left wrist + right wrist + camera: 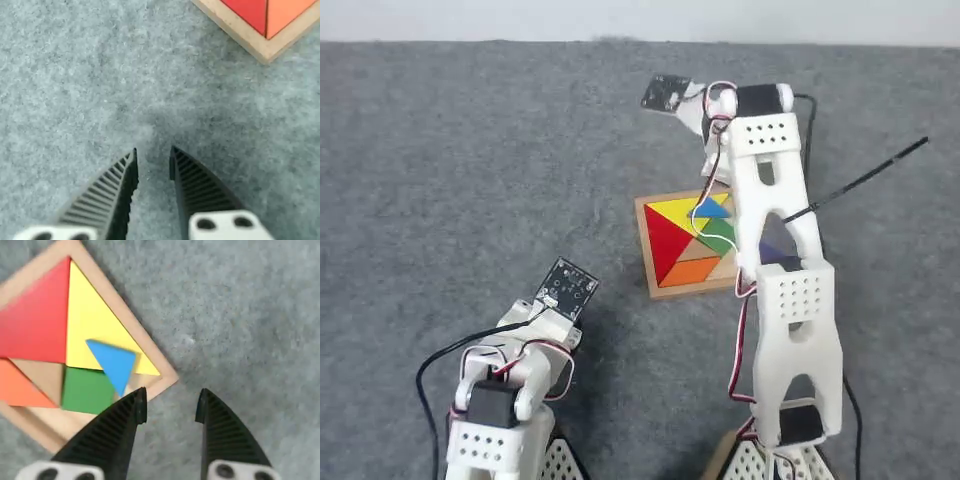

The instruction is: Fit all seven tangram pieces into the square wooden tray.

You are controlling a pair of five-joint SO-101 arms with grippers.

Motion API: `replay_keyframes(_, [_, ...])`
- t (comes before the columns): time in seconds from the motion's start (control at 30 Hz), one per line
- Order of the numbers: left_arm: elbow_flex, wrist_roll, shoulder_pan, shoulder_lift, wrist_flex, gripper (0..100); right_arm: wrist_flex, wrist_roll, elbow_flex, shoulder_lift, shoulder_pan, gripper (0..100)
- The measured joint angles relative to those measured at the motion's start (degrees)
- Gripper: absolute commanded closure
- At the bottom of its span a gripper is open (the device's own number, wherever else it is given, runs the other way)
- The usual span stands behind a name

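The square wooden tray [645,250] lies mid-table, with my right arm stretched over it. It holds a red triangle [40,325], a yellow triangle [90,325], a green piece [87,390] and an orange piece [17,387]. A small blue triangle [116,362] lies askew, overlapping the yellow one's edge. A purple piece [772,252] peeks out under the arm. My right gripper [172,392] is open and empty just past the tray's corner [167,377], above the carpet. My left gripper [153,149] hovers over bare carpet a short way from the tray's corner [240,30], its fingers slightly apart and holding nothing.
Grey carpet covers the whole table, with wide free room to the left of the tray. A tan patch [45,375] shows between the red, orange and green pieces. A black cable [865,178] runs from the right arm toward the right edge.
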Motion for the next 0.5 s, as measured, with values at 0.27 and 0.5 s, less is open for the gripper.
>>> replay_keyframes(0.27, [0.0, 0.0, 0.0, 0.0, 0.0, 90, 2.46, -21.45, -1.58, 0.0, 0.0, 99.1])
replay_keyframes(0.5, [0.0, 0.0, 0.0, 0.0, 0.0, 90, 2.64, -29.45, -3.87, -0.18, 0.53, 99.2])
